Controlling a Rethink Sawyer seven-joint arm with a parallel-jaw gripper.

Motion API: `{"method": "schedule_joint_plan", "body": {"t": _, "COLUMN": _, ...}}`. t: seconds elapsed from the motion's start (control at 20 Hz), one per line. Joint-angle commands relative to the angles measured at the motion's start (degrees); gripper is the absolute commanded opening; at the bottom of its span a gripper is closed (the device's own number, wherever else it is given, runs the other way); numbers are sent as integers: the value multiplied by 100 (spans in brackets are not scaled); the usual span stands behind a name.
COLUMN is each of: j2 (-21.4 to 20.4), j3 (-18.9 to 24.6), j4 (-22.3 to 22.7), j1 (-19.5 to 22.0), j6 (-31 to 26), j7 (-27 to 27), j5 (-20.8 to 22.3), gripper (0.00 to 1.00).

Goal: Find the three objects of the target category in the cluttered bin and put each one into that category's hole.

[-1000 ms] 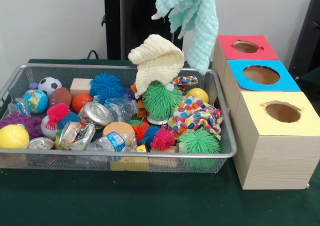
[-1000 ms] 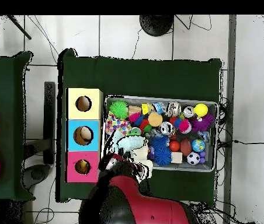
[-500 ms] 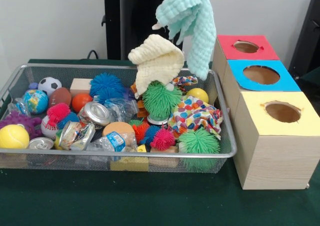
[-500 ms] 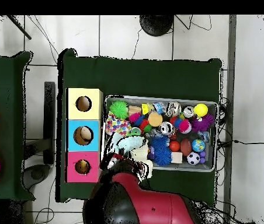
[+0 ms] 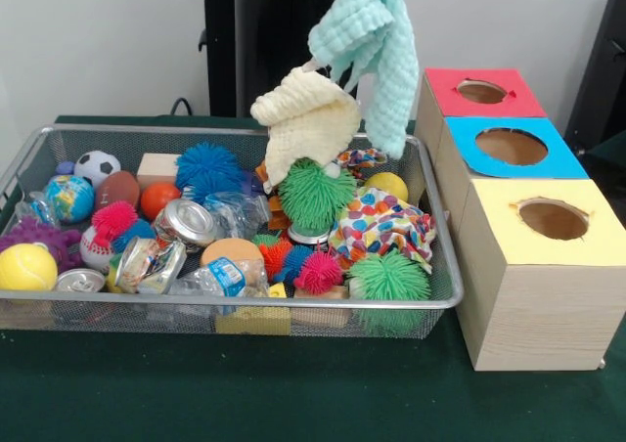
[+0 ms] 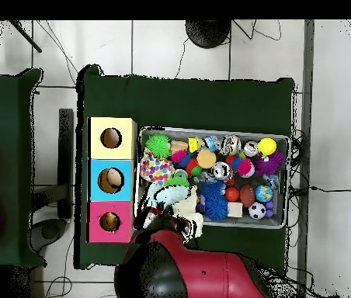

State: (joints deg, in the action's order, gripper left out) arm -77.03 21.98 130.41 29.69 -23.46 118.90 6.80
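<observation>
A mint-green cloth (image 5: 377,51), waffle-textured and crumpled, hangs from the top of the front view above the far right corner of the wire bin (image 5: 445,295); the hand is closed on the cloth, which dangles clear of everything. Just beside it a cream cloth (image 5: 308,119) drapes over a green spiky ball (image 5: 313,193). A spotted cloth (image 5: 381,222) lies among balls, cans and blocks. To the right on the tabletop (image 5: 293,393) stand red (image 5: 484,92), blue (image 5: 514,147) and yellow (image 5: 548,222) boxes with holes.
</observation>
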Motion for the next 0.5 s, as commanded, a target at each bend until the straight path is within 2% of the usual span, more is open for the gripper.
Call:
{"method": "schedule_joint_plan", "body": {"t": 0.05, "j2": 193, "j3": 718, "j4": 274, "j1": 350, "j6": 254, "j7": -950, "j5": 289, "gripper": 0}}
{"method": "schedule_joint_plan", "body": {"t": 0.1, "j2": 181, "j3": 764, "j4": 282, "j1": 382, "j6": 247, "j7": -957, "j5": 298, "gripper": 0}}
{"method": "schedule_joint_plan", "body": {"t": 0.15, "j2": 171, "j3": 867, "j4": 296, "j1": 446, "j6": 277, "j7": -893, "j5": 366, "gripper": 100}}
{"method": "schedule_joint_plan", "body": {"t": 0.35, "j2": 182, "j3": 982, "j4": 299, "j1": 537, "j6": 311, "j7": -896, "j5": 393, "gripper": 100}}
{"method": "schedule_joint_plan", "body": {"t": 0.5, "j2": 151, "j3": 843, "j4": 202, "j1": 395, "j6": 326, "j7": -615, "j5": 557, "gripper": 100}}
